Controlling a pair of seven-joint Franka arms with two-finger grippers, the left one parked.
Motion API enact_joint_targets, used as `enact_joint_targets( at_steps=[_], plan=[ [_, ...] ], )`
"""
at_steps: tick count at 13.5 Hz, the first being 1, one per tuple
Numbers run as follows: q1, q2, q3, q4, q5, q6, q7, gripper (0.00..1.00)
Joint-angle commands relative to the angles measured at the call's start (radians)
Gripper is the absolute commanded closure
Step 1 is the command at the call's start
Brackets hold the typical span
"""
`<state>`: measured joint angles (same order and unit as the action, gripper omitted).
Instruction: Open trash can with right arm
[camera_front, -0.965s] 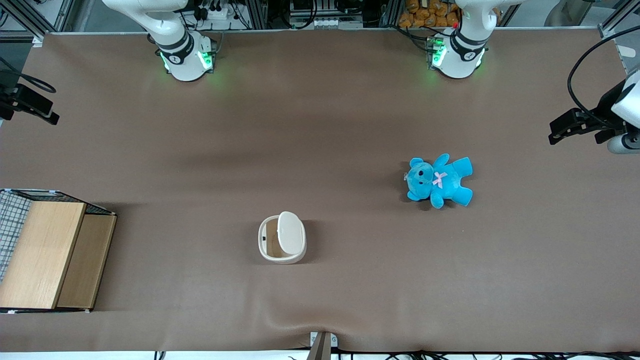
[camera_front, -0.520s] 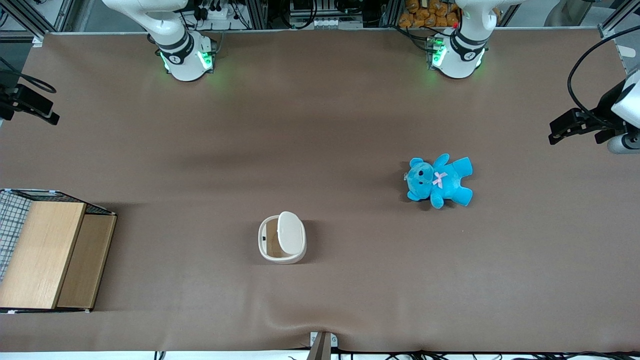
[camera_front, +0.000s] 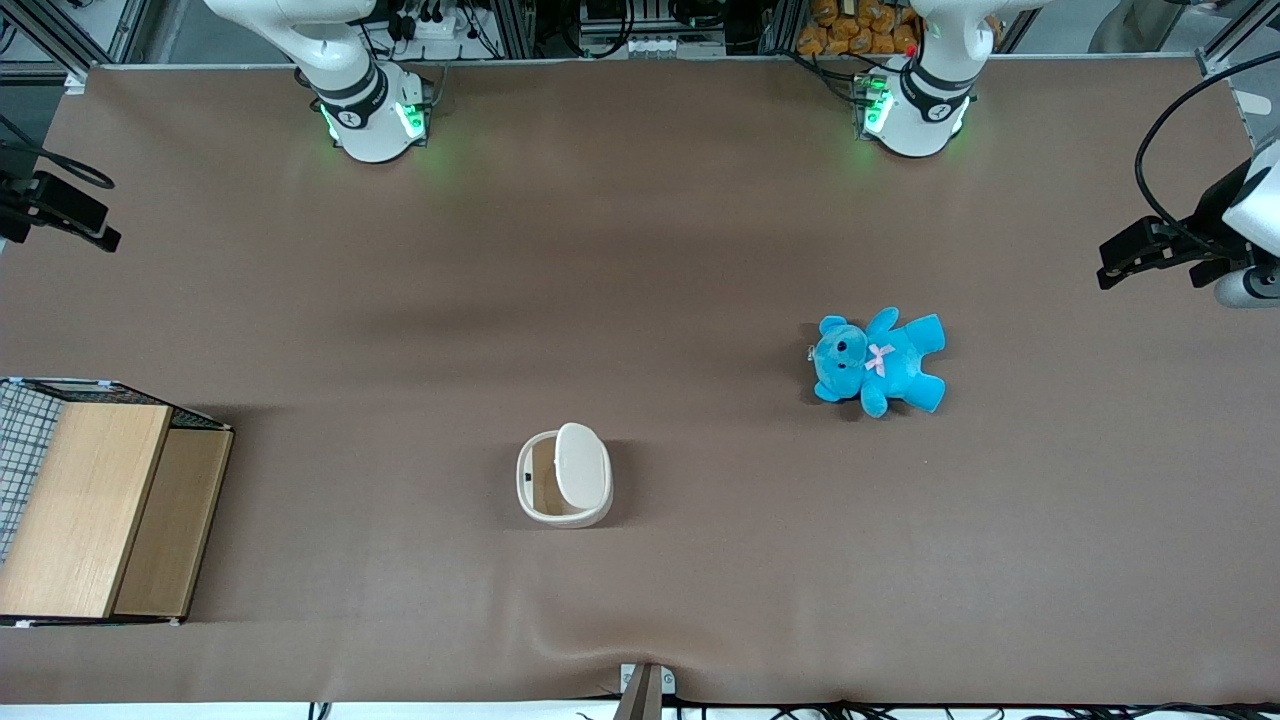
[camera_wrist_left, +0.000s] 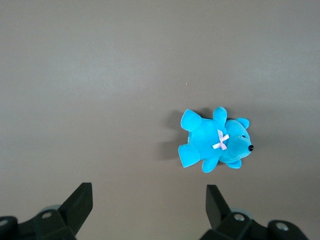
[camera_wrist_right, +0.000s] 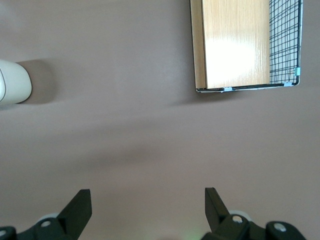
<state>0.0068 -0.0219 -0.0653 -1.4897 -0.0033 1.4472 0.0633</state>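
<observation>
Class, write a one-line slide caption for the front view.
Trash can with lid raised, teddy bear beside it; open end effector hangs high above the table.

Brown table (camera_front: 640, 250) carries 3 things: bin (camera_front: 564, 475) nearest the camera, teddy (camera_front: 878, 362) toward the parked arm's end, crate (camera_front: 100, 505) toward the working arm's; gripper (camera_wrist_right: 145, 210) open above it

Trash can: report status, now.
Gripper open, empty, high above bare table. Trash can lid up, tan inside showing. Nothing near it; teddy well apart.
</observation>
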Motion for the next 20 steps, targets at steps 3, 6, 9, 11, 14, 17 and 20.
enact_joint_targets(
  at_steps=[3, 6, 9, 11, 14, 17, 20],
  plan=[
    [0.004, -0.007, -0.002, -0.009, -0.004, 0.009, -0.011, 0.0],
    [0.004, -0.006, -0.002, -0.007, -0.004, 0.007, -0.01, 0.0],
    [0.004, -0.006, -0.002, -0.007, -0.003, 0.007, -0.01, 0.0],
    [0.004, -0.006, -0.002, -0.009, -0.003, 0.009, -0.01, 0.0],
    [0.004, -0.006, -0.002, -0.009, -0.001, 0.007, -0.01, 0.0],
    [0.004, -0.006, -0.002, -0.009, -0.001, 0.01, -0.01, 0.0],
    [0.004, -0.004, -0.002, -0.011, -0.001, 0.01, -0.01, 0.0]
  ],
)
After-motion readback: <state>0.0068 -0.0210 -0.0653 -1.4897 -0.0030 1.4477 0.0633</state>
